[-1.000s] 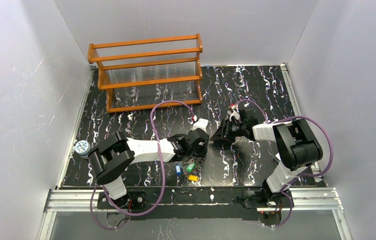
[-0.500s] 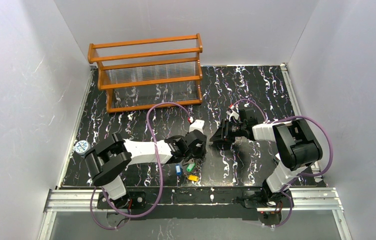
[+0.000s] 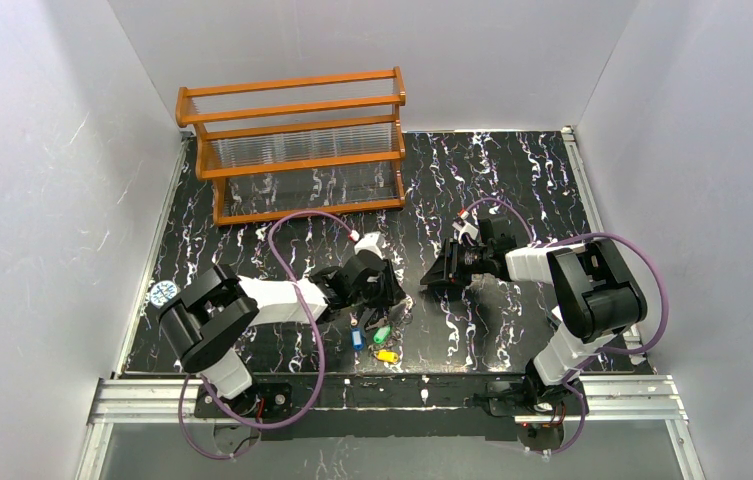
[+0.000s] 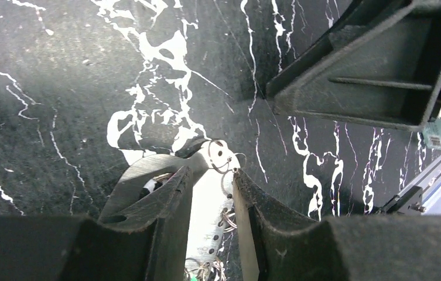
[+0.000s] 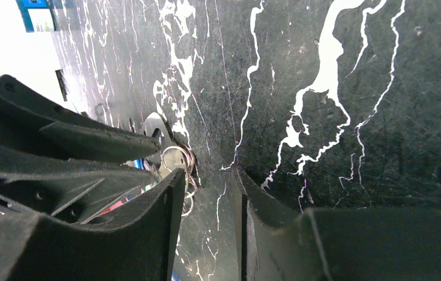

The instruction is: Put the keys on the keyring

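green key (image 3: 382,334) near left gripper (image 3: 394,298)

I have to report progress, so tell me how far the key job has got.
Nothing looks finished: the blue key, green key and yellow key lie on the table by the left gripper, none clearly threaded. In hand: its fingers straddle a pale metal plate with holes and rings; the right gripper stands open alongside. Left: every key onto the keyring, which lies by the keys.

Blue, green, yellow keys (image 3: 380,338) clustered; wire keyring (image 4: 222,157) just beside.
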Robot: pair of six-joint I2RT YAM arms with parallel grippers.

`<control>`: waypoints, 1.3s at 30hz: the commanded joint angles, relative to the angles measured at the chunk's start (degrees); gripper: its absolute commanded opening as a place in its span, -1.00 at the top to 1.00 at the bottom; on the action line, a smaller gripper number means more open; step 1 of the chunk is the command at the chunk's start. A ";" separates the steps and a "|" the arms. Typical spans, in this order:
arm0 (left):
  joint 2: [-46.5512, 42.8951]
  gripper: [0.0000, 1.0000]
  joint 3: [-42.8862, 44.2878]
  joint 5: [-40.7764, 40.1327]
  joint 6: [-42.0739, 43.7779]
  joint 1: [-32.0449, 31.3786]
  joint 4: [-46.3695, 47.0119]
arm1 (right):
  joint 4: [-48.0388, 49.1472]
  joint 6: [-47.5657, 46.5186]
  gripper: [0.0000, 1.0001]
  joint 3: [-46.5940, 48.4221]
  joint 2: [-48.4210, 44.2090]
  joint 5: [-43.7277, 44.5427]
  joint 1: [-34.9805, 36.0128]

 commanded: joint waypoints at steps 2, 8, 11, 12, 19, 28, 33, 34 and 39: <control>-1.20 0.41 -2.74 3.69 -4.12 1.98 6.60 | -5.04 -2.86 0.12 -0.12 0.69 2.61 0.28; 1.25 0.46 -2.55 6.47 -4.51 2.36 9.43 | -5.08 -2.90 0.12 0.05 0.96 2.44 0.28; 2.55 0.48 -1.93 7.35 -4.03 2.39 9.50 | -5.13 -2.99 0.11 0.11 0.91 2.47 0.28; 3.04 0.49 -1.77 7.40 -3.97 2.43 9.43 | -5.13 -3.03 0.12 0.10 0.95 2.48 0.28; 3.82 0.47 -1.71 6.01 -4.08 2.49 7.96 | -5.30 -3.16 0.11 0.18 0.96 2.48 0.28; 7.53 0.49 0.57 6.52 -2.63 2.62 8.10 | -5.82 -3.60 0.11 0.80 1.05 2.41 0.28; 8.69 0.64 1.92 6.09 -1.79 2.70 7.86 | -6.25 -3.87 0.12 0.98 0.83 2.52 0.28; 8.61 0.69 1.97 6.01 -1.66 2.63 7.64 | -6.27 -3.95 0.11 1.04 0.79 2.52 0.28; 7.96 0.84 3.18 3.57 0.69 2.74 5.19 | -6.57 -4.22 0.11 1.32 0.52 2.51 0.28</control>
